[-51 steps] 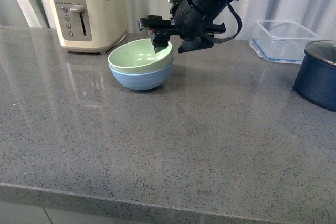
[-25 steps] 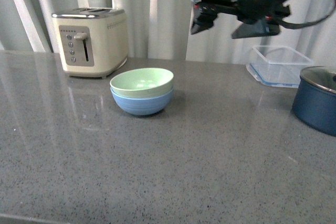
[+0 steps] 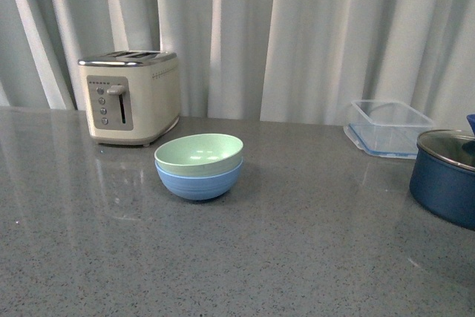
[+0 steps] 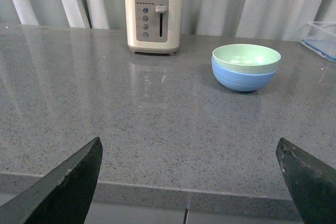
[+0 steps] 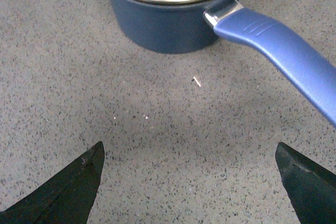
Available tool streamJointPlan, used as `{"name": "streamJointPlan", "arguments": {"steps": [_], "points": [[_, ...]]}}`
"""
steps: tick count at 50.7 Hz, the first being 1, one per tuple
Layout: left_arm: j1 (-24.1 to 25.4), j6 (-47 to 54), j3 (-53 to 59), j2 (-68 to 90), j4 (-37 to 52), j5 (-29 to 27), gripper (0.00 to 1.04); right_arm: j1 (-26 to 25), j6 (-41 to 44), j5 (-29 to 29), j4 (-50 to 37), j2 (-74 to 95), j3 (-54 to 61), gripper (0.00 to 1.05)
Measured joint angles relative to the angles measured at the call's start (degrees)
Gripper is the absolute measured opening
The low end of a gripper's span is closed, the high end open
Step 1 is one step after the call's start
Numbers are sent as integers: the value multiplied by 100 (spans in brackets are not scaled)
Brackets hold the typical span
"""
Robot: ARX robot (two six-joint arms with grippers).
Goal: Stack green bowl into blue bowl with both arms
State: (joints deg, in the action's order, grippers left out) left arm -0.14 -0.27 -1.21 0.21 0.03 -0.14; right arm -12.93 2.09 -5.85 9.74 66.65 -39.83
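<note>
Mint-green and matte, the round green bowl [image 3: 199,153] sits nested in the sky-blue round matte bowl [image 3: 199,180], centre-left of the front view, near the cream toaster [image 3: 131,96]. We judge stacking done. Our left gripper [image 4: 191,179] has its fingers spread wide, empty, with the bowls well beyond them. Our right gripper [image 5: 191,182], likewise spread, hovers near the navy pot [image 5: 170,9]; a careless sweep could knock its handle [image 5: 286,59].

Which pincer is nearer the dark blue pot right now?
Right. The right pincer hangs open just above the counter beside the dark blue pot and its handle. The left pincer is open at the counter's front edge, with no pot in its view.
</note>
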Motion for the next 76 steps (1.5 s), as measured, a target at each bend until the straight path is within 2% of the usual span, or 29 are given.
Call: {"name": "streamJointPlan", "arguments": {"steps": [7,8,9,10,14,16,18,24,31,38,42,46,54,58,76], "points": [[0,0,0,0,0,0,98,2,129,-31,-22,-31,76,95],[0,0,0,0,0,0,98,-4,85,-127,-256,-28,155,93],[0,0,0,0,0,2,98,-9,44,-295,-787,-42,348,90],[0,0,0,0,0,0,98,-7,-24,-487,-1727,-83,699,85],[0,0,0,-2,0,4,98,111,-109,-511,-4026,-286,1709,69],[0,0,0,-2,0,2,98,201,-127,-457,-4780,-442,2057,60],[0,0,0,-2,0,4,98,282,-138,-363,-5147,-632,2256,52],[0,0,0,-2,0,0,98,518,-144,-151,-5195,-1191,2761,23],[0,0,0,-2,0,2,98,669,-146,0,-5066,-1604,3084,0],[0,0,0,-2,0,0,98,793,-157,125,-4885,-2011,3292,1],[0,0,0,-2,0,0,98,1093,-168,529,-4739,-2256,3405,1],[0,0,0,-2,0,2,98,1261,-168,540,-4557,-2559,3523,1],[0,0,0,-2,0,0,98,1272,-170,581,-4085,-3233,3709,1],[0,0,0,-2,0,0,98,1272,-170,581,-4229,-3364,3936,1],[0,0,0,-2,0,2,98,1272,-173,581,-3187,-4450,3956,1]]}}
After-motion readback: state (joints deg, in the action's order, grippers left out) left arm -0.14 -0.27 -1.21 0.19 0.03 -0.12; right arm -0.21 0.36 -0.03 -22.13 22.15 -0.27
